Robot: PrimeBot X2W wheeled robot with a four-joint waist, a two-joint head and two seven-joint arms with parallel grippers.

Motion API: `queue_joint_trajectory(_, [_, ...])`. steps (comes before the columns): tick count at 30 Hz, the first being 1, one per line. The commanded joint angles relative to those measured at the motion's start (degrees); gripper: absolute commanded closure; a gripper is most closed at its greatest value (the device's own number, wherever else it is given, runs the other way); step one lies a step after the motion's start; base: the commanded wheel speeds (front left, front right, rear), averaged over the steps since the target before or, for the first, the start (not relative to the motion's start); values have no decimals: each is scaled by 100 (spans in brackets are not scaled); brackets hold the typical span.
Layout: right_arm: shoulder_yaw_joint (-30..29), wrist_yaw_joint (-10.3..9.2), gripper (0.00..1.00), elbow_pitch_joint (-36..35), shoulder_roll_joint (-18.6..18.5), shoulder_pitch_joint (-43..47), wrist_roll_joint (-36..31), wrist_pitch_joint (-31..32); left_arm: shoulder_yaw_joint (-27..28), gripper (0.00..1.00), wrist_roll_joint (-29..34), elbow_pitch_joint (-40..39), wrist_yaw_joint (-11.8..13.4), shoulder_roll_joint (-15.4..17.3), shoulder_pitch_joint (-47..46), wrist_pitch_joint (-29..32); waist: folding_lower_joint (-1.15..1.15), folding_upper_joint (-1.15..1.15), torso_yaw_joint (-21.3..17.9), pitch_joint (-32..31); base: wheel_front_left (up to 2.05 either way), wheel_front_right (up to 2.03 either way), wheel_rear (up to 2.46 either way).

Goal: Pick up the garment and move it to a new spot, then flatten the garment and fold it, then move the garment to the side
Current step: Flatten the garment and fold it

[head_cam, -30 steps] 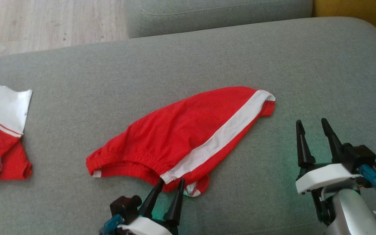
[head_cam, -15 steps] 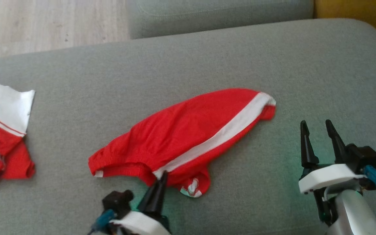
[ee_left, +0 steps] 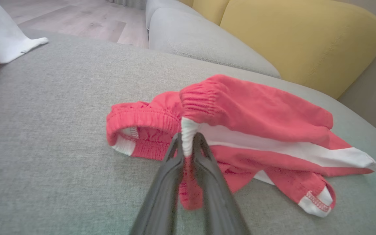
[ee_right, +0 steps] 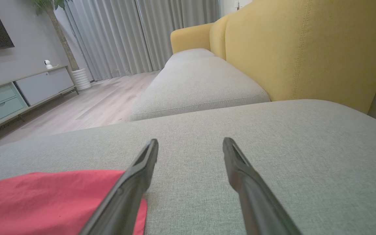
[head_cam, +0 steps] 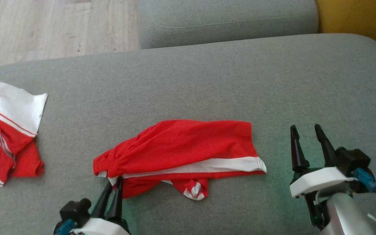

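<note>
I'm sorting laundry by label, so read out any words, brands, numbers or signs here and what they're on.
No readable text anywhere.
The red shorts: plain white stripe, no lettering.
The white and red garment at the left: a tiny dark mark on its edge, too small to read.
The sofa: no label visible.

The left claw [head_cam: 115, 182] is pinched nearly closed on the garment [head_cam: 181, 147] at its waistband. The right claw [head_cam: 305, 128] is held spread wide, fingers pointed forward.
</note>
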Motion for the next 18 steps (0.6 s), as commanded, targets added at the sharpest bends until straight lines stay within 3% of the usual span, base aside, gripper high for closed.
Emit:
queue_joint_trajectory(1, [182, 37, 0, -136, 5, -78, 21, -37, 281, 9, 62, -70, 9, 75, -298, -32, 0, 0, -23, 13, 0, 0, 0])
queue_joint_trajectory(2, [209, 37, 0, -125, 5, -84, 33, -37, 351, 0, 86, -24, 9, 52, -309, -32, 0, 0, -43, 18, 0, 0, 0])
queue_joint_trajectory(13, [439, 37, 0, -369, 7, 1, 154, -37, 1714, 0, 1023, -730, 127, -300, 17, -32, 0, 0, -158, -57, 0, 0, 0])
queue_joint_trajectory(18, [480, 37, 0, -426, 8, 145, 190, -37, 2055, 0, 1381, -972, 208, -411, 266, -32, 0, 0, -154, -120, 0, 0, 0])
